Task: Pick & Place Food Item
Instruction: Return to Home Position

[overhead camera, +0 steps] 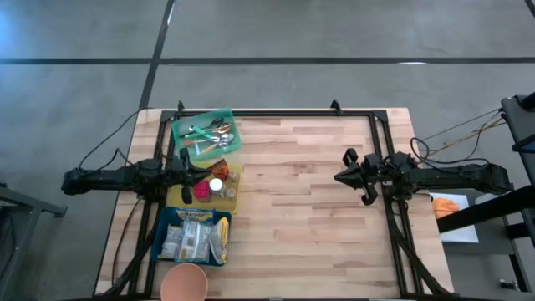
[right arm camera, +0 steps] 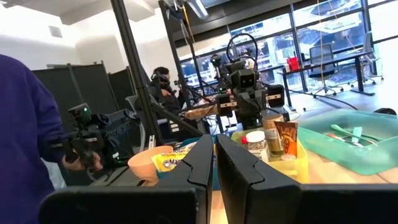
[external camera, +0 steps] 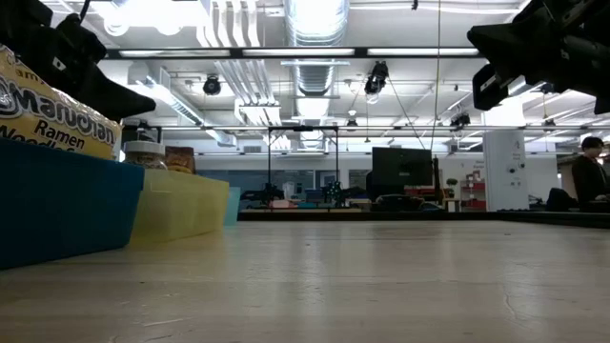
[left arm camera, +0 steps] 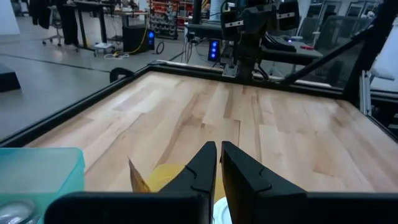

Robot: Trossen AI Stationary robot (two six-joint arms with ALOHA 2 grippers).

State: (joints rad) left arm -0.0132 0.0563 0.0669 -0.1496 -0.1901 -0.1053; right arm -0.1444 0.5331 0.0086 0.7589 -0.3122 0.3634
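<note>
1. Table (overhead camera: 309, 209): a butcher-block top of pale wooden strips with a matt finish, bounded by a black metal frame.
2. Three rectangular plastic bins stand in a row along the table's left edge. The green bin (overhead camera: 201, 122) (translucent) is nearest one corner of that edge, the yellow bin (overhead camera: 177, 197) is in the middle, and the blue bin (overhead camera: 195, 212) follows. A round, smooth, peach-coloured bowl (overhead camera: 184, 283) sits at the other corner of the same edge.
3. Contents: slim cutlery (overhead camera: 209, 134) lies crossed in the green bin. Glossy printed ramen packets (overhead camera: 194, 238) fill the blue bin. Small cans and jars stand upright in the yellow bin.
4. Red seasoning can (overhead camera: 201, 194): a short, squarish container, seen from above as a square red top with rounded corners. It stands upright in the yellow bin, just beside a white-lidded jar (overhead camera: 216, 185).
5. Left gripper (left arm camera: 219, 146): its dark, wedge-shaped fingers are drawn together with only a hairline gap, and they hold nothing. It hangs raised over the part of the yellow bin nearer the green bin. The red seasoning can stands below and just beside the fingertips, toward the blue bin, not touching them.
6. Right gripper (right arm camera: 215, 140): it is over the right half of the table, well apart from all three bins. Its fingers are likewise together and empty.
</note>
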